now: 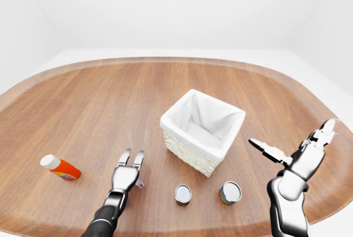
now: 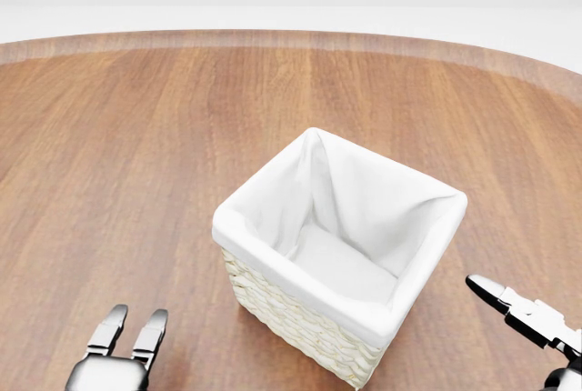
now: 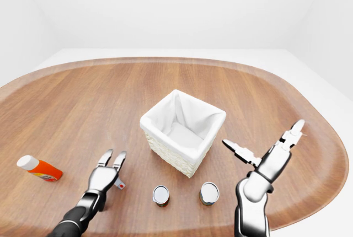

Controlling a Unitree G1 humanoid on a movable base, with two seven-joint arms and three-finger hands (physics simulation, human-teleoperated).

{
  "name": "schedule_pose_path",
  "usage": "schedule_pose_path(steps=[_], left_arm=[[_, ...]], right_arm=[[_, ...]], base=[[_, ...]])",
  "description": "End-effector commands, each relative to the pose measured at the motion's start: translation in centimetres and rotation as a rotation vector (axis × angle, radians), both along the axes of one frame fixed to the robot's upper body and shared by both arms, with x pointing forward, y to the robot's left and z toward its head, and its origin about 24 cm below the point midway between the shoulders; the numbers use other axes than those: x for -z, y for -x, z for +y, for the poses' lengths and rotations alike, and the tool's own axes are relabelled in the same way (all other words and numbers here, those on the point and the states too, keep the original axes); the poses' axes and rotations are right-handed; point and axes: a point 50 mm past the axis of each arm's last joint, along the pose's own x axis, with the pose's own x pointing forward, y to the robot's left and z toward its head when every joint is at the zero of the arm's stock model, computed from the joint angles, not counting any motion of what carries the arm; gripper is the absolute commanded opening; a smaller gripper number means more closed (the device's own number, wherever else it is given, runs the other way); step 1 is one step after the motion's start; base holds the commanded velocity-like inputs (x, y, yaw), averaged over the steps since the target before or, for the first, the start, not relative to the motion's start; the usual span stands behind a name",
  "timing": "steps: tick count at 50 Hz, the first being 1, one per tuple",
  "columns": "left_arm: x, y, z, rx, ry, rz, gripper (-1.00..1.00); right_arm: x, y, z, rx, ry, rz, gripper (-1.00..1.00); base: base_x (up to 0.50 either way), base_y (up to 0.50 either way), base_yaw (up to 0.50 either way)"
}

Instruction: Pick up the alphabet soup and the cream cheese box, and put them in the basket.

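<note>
A: Left-eye view: two cans (image 1: 183, 194) below the basket (image 1: 202, 131), labels unreadable.
B: Hands?
A: Left hand (image 1: 126, 176) and right hand (image 1: 298, 157) both spread wide, holding nothing; cream cheese box not seen

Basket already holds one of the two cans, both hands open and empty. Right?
Not quite. The basket is empty in the head view; both cans stand on the table below it in the left-eye view. Left hand and right hand are open, empty.

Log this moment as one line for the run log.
basket: empty, upright | two cans: on table below basket | orange bottle: lying, far left | left hand: open, empty | right hand: open, empty
</note>
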Motion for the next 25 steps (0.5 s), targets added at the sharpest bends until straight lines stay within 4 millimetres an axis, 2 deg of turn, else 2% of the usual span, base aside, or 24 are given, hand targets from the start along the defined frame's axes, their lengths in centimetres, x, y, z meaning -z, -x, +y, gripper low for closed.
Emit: schedule_pose_path(steps=[1, 25], left_arm=[[2.5, 3.5, 1.5, 0.003, -0.073, 0.172, 1.00], [3.0, 2.6, 0.0, 0.029, -0.064, 0.221, 1.00]], right_arm=[[0.1, 0.0, 0.0, -0.002, 0.002, 0.002, 1.00], [0.1, -0.1, 0.0, -0.002, 0.003, 0.003, 1.00]], base=[[0.00, 0.00, 0.00], [0.00, 0.00, 0.00]])
